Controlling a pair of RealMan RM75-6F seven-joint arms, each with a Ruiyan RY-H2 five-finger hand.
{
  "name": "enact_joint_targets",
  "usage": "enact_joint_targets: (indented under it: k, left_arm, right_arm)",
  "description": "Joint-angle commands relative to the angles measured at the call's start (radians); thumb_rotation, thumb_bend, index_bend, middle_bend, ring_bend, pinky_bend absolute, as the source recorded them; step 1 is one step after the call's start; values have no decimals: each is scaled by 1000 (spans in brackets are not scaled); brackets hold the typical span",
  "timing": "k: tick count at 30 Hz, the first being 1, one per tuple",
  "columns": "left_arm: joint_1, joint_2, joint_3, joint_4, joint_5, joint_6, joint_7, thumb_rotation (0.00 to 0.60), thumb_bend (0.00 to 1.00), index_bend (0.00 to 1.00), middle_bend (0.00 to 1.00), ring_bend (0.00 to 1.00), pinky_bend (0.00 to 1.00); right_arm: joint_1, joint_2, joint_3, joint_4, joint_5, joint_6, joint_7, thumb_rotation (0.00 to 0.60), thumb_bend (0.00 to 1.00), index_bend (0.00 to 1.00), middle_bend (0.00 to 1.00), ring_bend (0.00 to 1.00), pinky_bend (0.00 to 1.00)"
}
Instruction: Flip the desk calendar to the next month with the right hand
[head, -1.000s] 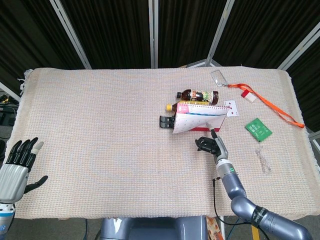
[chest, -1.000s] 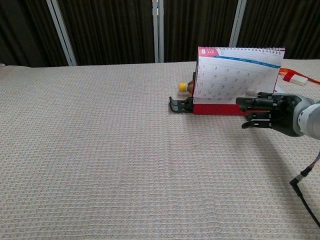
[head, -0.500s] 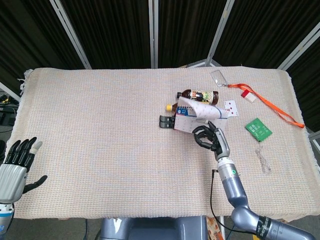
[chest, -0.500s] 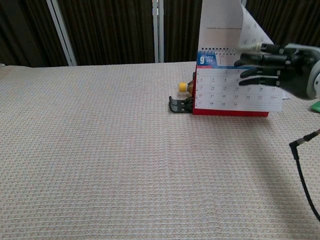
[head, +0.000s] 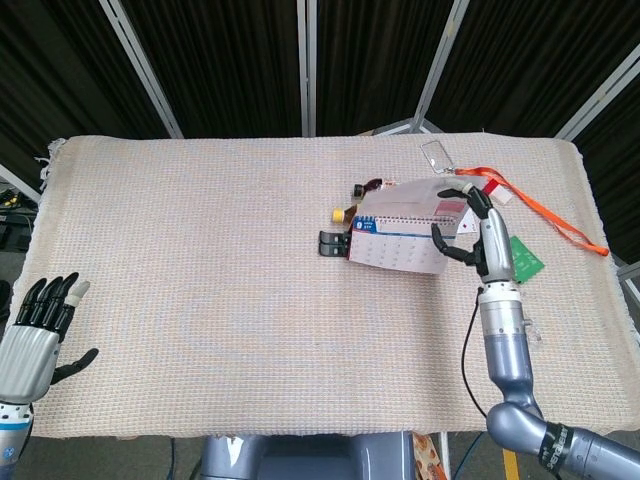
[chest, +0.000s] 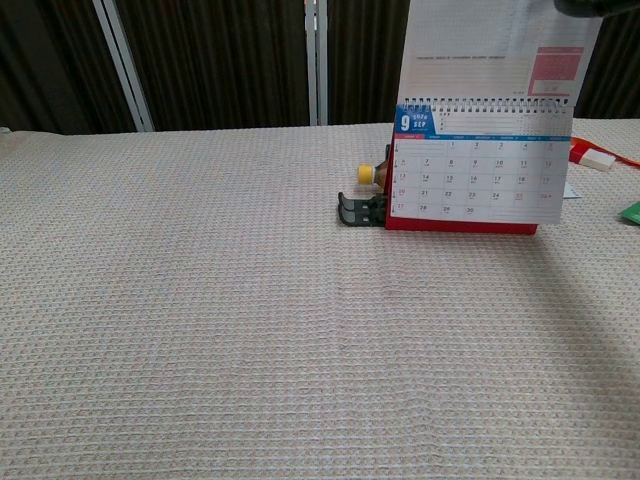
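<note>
- Covering the whole table, the woven cloth (head: 200, 260) carries everything you are working with.
- Your desk calendar (chest: 470, 165) stands right of centre on the cloth, toward the far edge, its front sheet showing a 9.
- One flipped sheet (chest: 495, 50) rises upright above the spiral binding in the chest view, its top edge meeting a dark shape at the frame's upper edge.
- Your right hand (head: 478, 235) is raised at the calendar's right end with its fingers curled around the lifted sheet's edge; whether they actually clamp the paper cannot be told.
- Your left hand (head: 40, 330) sits off the near left corner, fingers straight and slightly apart, holding nothing.
- An orange lanyard (head: 545, 215) trails toward the far right corner.
- A bottle (head: 365, 190) lies just behind the calendar, mostly hidden.
- A green card (head: 528, 258) lies near the right edge, beside your right hand.
- A black clip (chest: 362, 210) touches the calendar's left end.
</note>
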Motion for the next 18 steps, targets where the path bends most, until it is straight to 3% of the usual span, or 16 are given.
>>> enact_joint_targets:
  k: [1, 10, 18]
  left_arm:
    - [-5, -4, -3, 2, -9, -12, 5, 600, 89, 0, 0, 0, 0]
    - [-16, -9, -9, 10, -34, -40, 7, 600, 89, 0, 0, 0, 0]
    - [-17, -11, -10, 13, -38, -40, 8, 600, 89, 0, 0, 0, 0]
  right_arm:
    - [76, 21, -16, 147, 58, -121, -40, 600, 284, 215, 262, 122, 48]
    - [143, -4, -80, 342, 59, -266, -11, 600, 216, 195, 242, 104, 45]
    - [165, -16, -124, 414, 70, -346, 18, 600, 214, 180, 228, 100, 39]
